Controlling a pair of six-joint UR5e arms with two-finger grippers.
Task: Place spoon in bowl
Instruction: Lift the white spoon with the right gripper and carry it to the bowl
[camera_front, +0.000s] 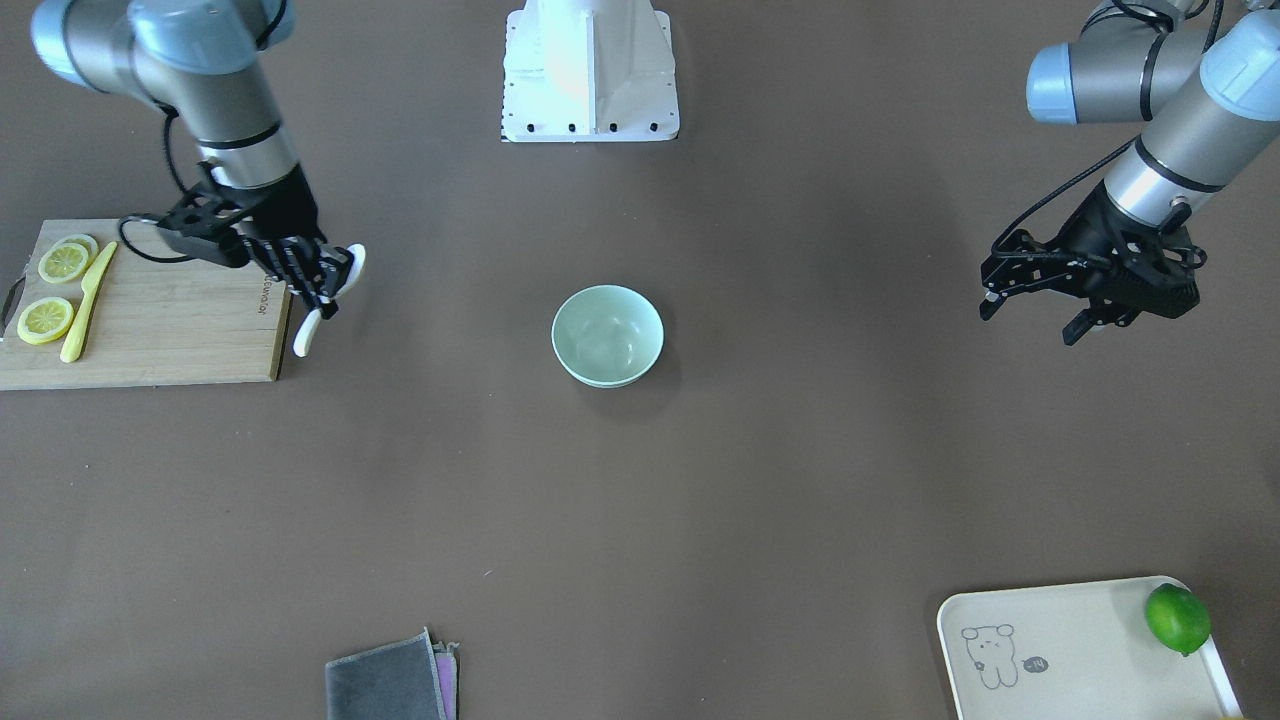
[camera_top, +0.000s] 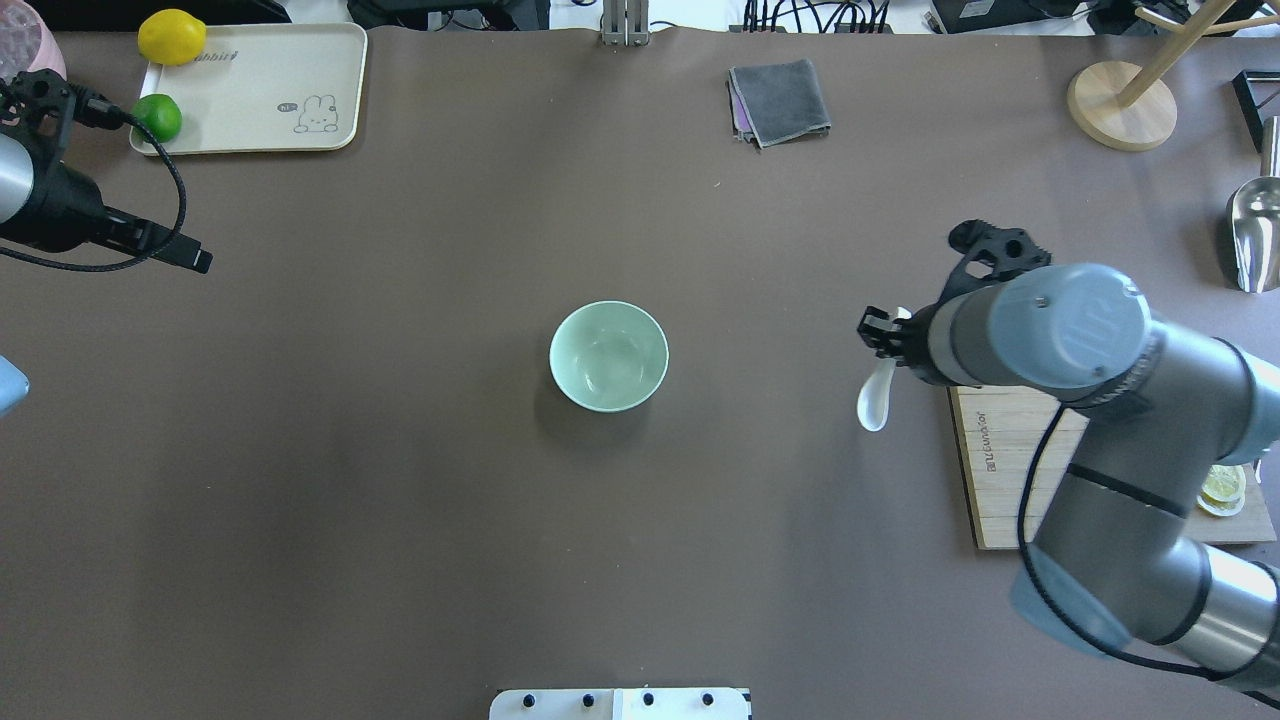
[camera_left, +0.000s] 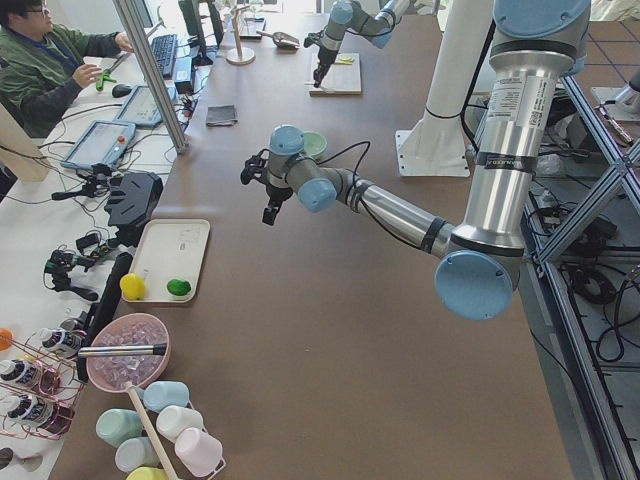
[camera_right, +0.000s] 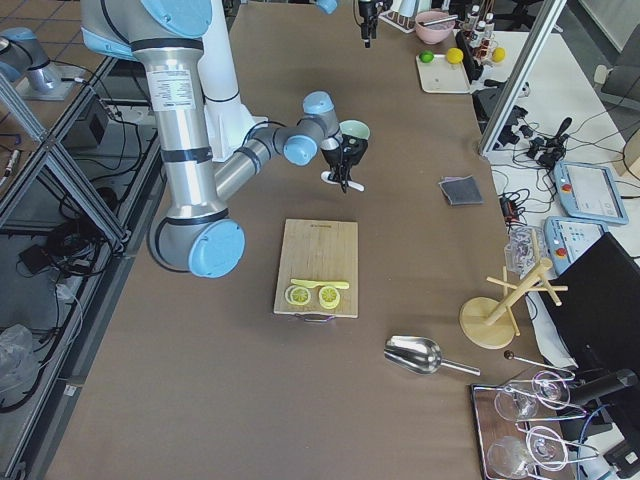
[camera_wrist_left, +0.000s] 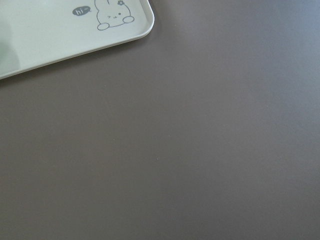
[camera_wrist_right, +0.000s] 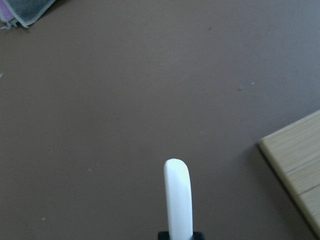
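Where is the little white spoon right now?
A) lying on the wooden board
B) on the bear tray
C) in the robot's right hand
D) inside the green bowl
C: the right hand is closed on the spoon, off to the side of the empty bowl.

The right gripper (camera_front: 325, 285), at the upper left of the front-facing view, hangs tilted down and inward, its 2 fingers (camera_front: 300, 268) clamped on the small glossy white soup spoon (camera_front: 304, 338). The left gripper (camera_front: 1032, 320), at the right edge, hovers angled downward with its fingers spread apart.
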